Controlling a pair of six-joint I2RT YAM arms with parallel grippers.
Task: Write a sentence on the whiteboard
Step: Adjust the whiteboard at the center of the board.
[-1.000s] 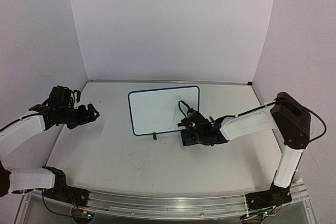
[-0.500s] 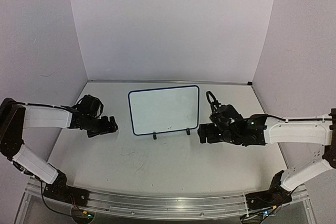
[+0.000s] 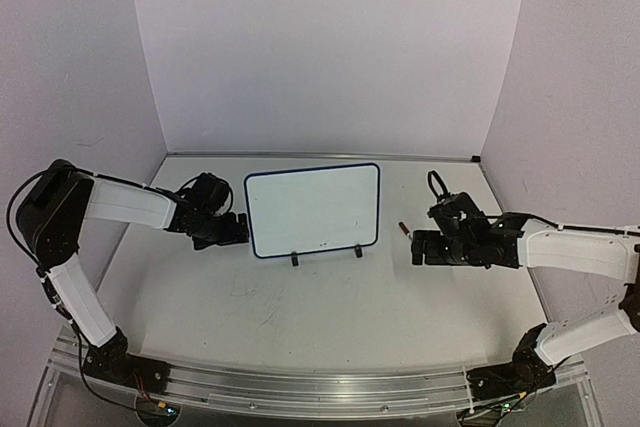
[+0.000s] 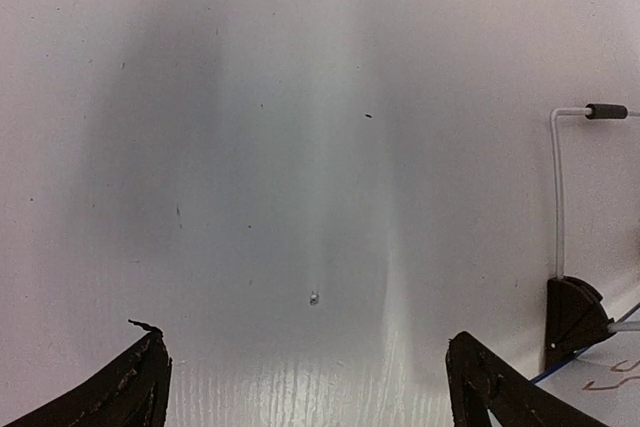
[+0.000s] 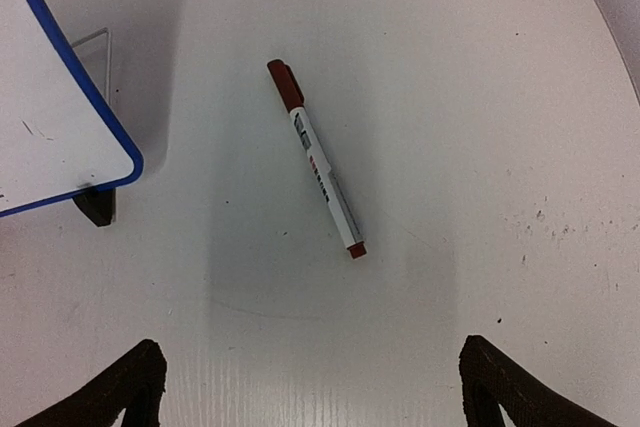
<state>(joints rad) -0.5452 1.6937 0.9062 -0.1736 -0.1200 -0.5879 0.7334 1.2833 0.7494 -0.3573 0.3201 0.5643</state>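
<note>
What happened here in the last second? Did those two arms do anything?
The right gripper pulled away from the board, moving right, and opened. A marker now lies loose on the table beneath it, apparently just let go. The left gripper swung in from the far left and now sits open beside the board's left edge. The board itself stayed put.

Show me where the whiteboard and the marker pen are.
Small white rectangular whiteboard with dark blue rim (image 3: 312, 209), top external view, centre of its white face.
White marker pen with dark red cap (image 5: 319, 165), right wrist view, middle of its barrel.
</note>
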